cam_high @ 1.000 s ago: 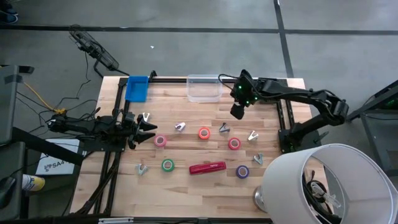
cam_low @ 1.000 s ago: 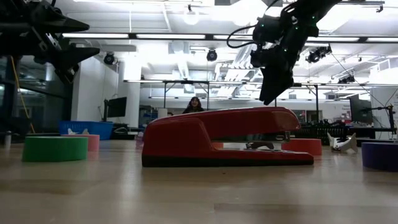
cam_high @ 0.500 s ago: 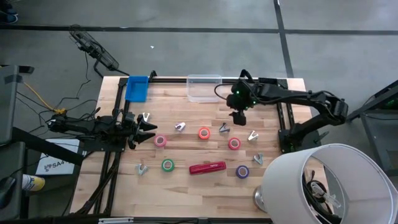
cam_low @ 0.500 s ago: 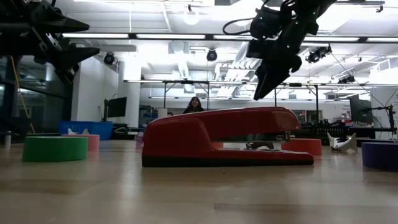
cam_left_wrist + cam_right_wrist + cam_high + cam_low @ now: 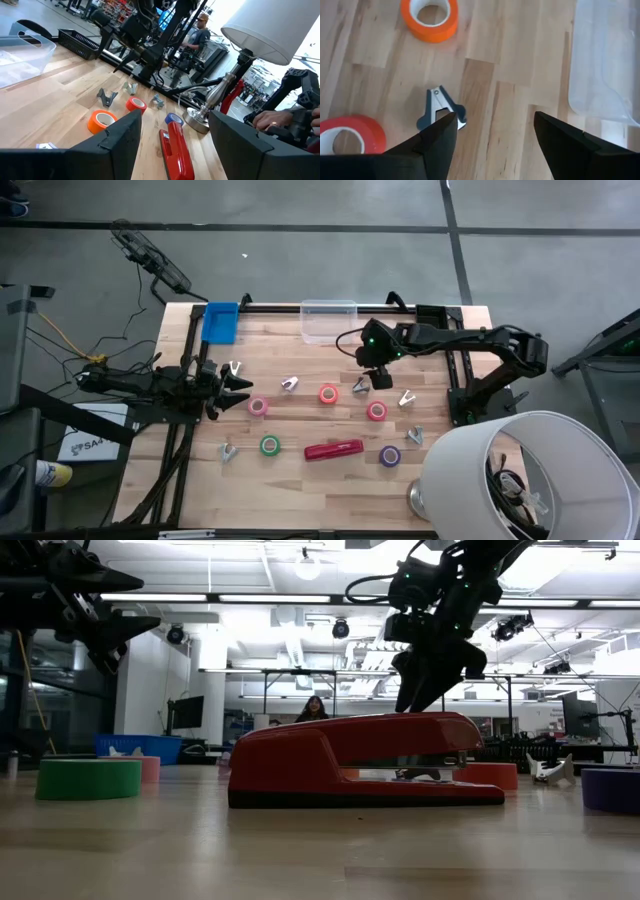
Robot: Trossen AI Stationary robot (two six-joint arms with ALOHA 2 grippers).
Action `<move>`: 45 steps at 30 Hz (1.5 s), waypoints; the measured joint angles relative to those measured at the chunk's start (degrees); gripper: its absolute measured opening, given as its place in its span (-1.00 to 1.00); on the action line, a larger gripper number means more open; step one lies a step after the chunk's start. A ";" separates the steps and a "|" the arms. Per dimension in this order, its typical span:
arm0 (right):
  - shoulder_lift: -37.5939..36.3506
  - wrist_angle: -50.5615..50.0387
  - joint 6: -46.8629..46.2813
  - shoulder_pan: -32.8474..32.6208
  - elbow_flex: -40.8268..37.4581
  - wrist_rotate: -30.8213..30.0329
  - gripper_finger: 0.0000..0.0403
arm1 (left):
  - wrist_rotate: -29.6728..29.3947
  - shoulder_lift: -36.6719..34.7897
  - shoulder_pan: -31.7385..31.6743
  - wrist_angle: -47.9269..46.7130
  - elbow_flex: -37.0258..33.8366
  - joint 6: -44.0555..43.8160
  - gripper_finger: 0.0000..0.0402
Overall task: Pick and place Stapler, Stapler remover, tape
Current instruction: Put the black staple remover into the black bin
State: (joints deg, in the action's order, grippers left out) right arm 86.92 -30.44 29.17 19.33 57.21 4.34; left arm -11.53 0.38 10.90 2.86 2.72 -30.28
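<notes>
Right tool (image 5: 381, 378): fingers spread apart and holding nothing, poised above the counter (image 5: 300, 475) just beside a silvery staple remover (image 5: 360, 386). In the right wrist view that remover (image 5: 440, 109) lies partly hidden behind the tip of the left dark finger, claw end toward the fingers. An orange tape roll (image 5: 429, 19) and a red tape roll (image 5: 347, 135) lie flat on either side of it. A clear plastic bin (image 5: 605, 60) is cut off at the frame edge.

Left tool (image 5: 238, 389): partly open and holding nothing, at the counter's left edge, near the pink tape roll (image 5: 258, 407).

Stapler (image 5: 334, 450): lies flat near the front of the counter, long axis running left to right, between the green tape roll (image 5: 269, 445) and the purple tape roll (image 5: 390, 455). In the low view the stapler (image 5: 365, 760) fills the middle ground and hides the lower part of the right arm's fingers.

Other staple removers, such as one near the front left (image 5: 228, 451), are too small to judge their facing. A blue bin (image 5: 220, 323) sits at the back left. A white lamp shade (image 5: 520, 475) covers the counter's front right corner.
</notes>
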 joint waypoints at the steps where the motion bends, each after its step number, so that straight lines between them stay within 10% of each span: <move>1: 0.03 0.00 0.49 -0.28 0.00 0.17 0.29 | 0.00 0.00 0.00 0.02 0.01 -0.01 0.14; 45: 7.99 1.89 2.77 -7.60 0.09 -5.05 0.55 | 0.00 0.02 0.00 -0.01 0.02 0.00 0.14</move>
State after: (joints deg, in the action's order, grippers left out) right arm 94.91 -28.54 31.94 11.72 57.30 -0.71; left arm -11.53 0.40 10.90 2.85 2.74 -30.28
